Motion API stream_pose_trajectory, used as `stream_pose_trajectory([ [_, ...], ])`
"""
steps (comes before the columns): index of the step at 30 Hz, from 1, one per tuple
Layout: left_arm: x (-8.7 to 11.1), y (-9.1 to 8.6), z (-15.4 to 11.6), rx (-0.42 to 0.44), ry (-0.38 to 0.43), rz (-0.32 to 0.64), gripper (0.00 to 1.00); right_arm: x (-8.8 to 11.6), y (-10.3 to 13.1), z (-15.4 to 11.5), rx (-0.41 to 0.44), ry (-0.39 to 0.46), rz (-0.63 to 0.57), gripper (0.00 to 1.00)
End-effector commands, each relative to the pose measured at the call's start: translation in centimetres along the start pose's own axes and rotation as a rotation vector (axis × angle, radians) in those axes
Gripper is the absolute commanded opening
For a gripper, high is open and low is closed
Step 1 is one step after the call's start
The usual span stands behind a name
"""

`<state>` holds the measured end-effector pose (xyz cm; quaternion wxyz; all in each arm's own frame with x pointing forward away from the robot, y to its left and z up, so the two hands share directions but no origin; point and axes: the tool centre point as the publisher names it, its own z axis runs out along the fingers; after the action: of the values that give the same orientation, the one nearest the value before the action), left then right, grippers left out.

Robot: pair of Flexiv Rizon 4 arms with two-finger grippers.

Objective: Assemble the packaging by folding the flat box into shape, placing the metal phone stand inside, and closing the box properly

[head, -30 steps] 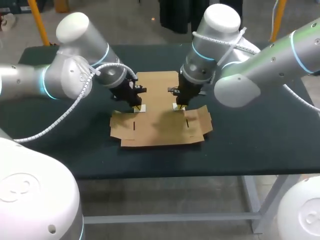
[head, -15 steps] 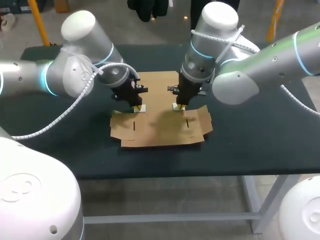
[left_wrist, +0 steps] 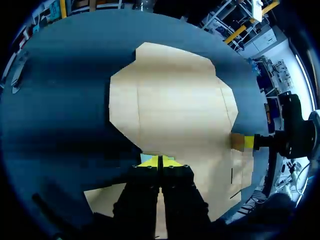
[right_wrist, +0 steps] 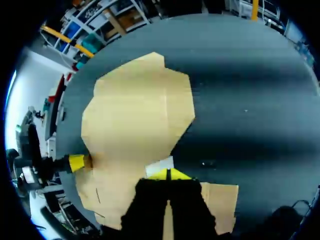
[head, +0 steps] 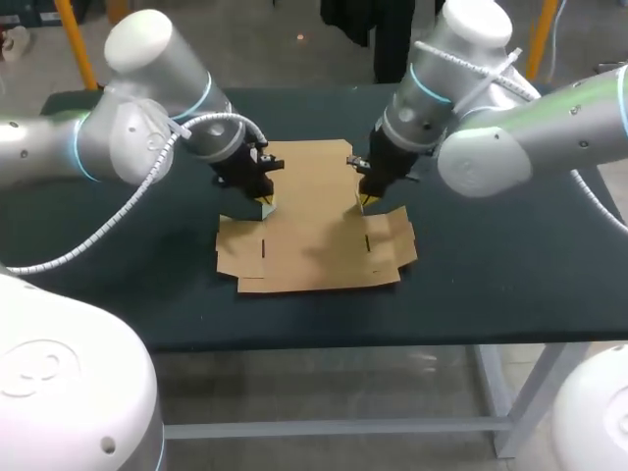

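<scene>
Both arms bent in toward the middle: left arm (head: 128, 137), right arm (head: 510, 128). Left gripper (head: 265, 203) tips down, fingers pressed together. Right gripper (head: 370, 199) beside it, apart, tips down, fingers together too.

— Flat box (head: 314, 235) colour?
— Looks plain tan cardboard at mid-frame, unprinted; short dark slits near its left and right sides.
— And the table (head: 510, 255)?
— Uniform dark blue-green top, pale grey frame below.
— Arms?
— Left arm (head: 128, 137) and right arm (head: 530, 137) glossy whitish grey, each banded with a thin light-blue ring.
— Grippers?
— Left gripper (head: 266, 203) and right gripper (head: 367, 201) black-bodied with bright yellow tips; whitish patch of cardboard just ahead of each pair in the wrist views.
</scene>
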<state>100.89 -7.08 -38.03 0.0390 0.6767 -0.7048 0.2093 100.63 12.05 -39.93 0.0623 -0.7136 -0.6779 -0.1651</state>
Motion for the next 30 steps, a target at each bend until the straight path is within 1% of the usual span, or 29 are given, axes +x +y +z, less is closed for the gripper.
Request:
stream_pose_trajectory([
  [1, -0.5, 0.3, -1.8, 0.008, 0.01, -0.008, 0.0, -1.4, 0.6, -1.3, 0.045, 0.048, 0.002, 0.0],
  [9, -1.2, 0.6, -3.1, 0.02, 0.038, -0.044, 0.0, -2.9, 0.9, -2.6, 0.093, 0.147, -0.007, 0.0],
  [18, -1.7, 1.8, -5.5, 0.049, 0.054, -0.082, 0.0, -4.5, 0.4, -4.9, 0.102, 0.178, -0.003, 0.0],
  [24, -2.1, 3.5, -6.9, 0.071, 0.071, -0.111, 0.0, -5.3, -0.7, -6.5, 0.116, 0.189, -0.002, 0.0],
  [30, -2.5, 5.5, -8.3, 0.092, 0.099, -0.129, 0.0, -5.9, -2.8, -7.8, 0.111, 0.19, -0.011, 0.0],
])
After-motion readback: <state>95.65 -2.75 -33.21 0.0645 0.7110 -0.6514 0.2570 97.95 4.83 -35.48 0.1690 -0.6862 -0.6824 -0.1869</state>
